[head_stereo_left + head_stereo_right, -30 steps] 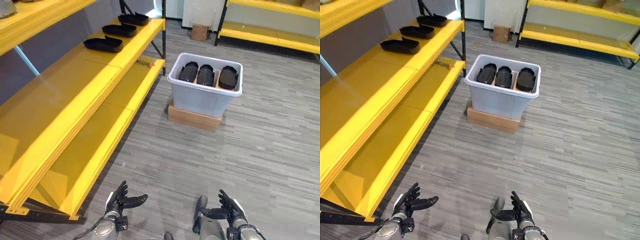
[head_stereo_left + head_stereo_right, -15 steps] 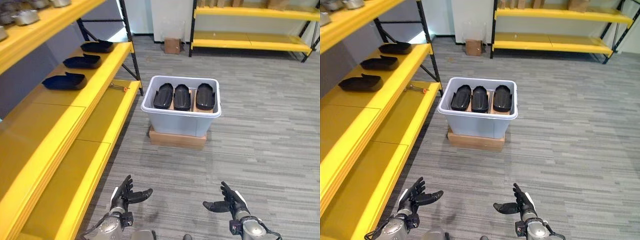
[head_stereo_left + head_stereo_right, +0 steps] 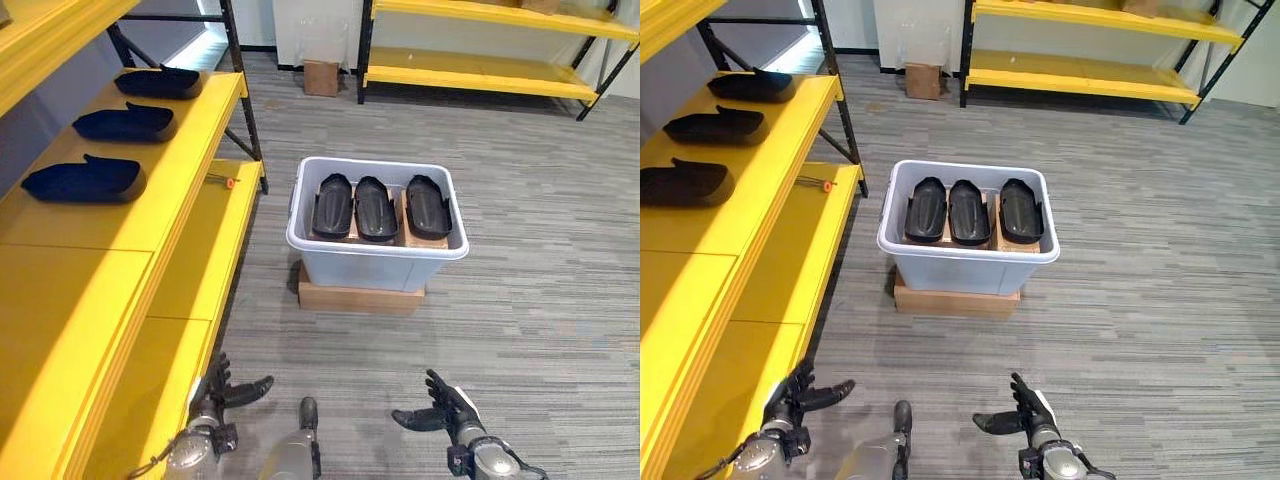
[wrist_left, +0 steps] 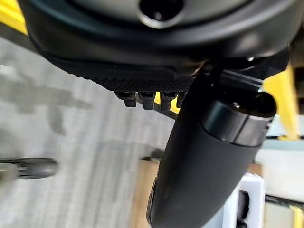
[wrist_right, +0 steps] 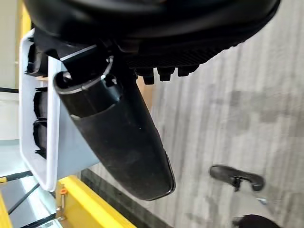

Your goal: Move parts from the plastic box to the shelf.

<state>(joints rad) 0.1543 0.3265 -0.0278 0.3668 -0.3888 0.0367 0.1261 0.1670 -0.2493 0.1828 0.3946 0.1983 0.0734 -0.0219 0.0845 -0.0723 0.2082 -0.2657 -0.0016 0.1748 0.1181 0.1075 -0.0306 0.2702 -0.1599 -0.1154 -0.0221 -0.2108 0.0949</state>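
Three black parts (image 3: pixel 378 207) lie side by side in the plastic box (image 3: pixel 376 265) on the floor, well ahead of both hands. The left hand (image 3: pixel 222 391) and right hand (image 3: pixel 440 410) hang low, fingers spread, holding nothing. Three more parts (image 3: pixel 85 178) rest on the yellow shelf (image 3: pixel 120 225) to the left.

Bare floor (image 3: pixel 420 350) lies open before the plastic box (image 3: pixel 375 265).
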